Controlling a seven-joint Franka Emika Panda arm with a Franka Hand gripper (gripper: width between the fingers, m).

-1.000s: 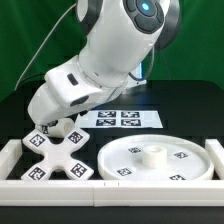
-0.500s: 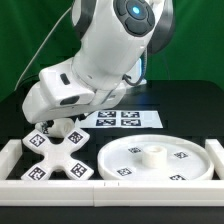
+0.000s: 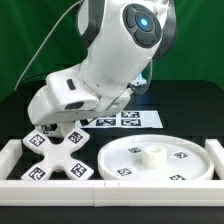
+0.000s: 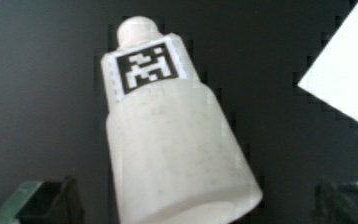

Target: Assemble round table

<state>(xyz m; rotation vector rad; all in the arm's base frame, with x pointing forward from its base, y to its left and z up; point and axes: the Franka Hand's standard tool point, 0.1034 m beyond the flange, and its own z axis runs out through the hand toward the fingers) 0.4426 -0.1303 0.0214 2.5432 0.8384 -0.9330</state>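
Note:
The short white leg (image 4: 172, 130) lies on the black table with a square tag near its far end. My gripper (image 4: 197, 200) is open and straddles the leg's near end. One dark finger (image 4: 44, 198) stands on each side, with a gap to the leg. In the exterior view the gripper (image 3: 60, 127) is low over the leg (image 3: 76, 133), just behind the X-shaped cross base (image 3: 57, 156). The large round disc (image 3: 150, 160) lies flat at the front of the exterior view's right, with a raised hub in its middle.
The marker board (image 3: 122, 118) lies flat behind the disc, and its corner shows in the wrist view (image 4: 348, 85). White rails (image 3: 14, 152) border the table at the front and both sides. The arm's bulk hangs over the left middle of the table.
The hand and arm have sunk a little and stayed low over the leg. The jaws stay open. The base and disc have not moved.

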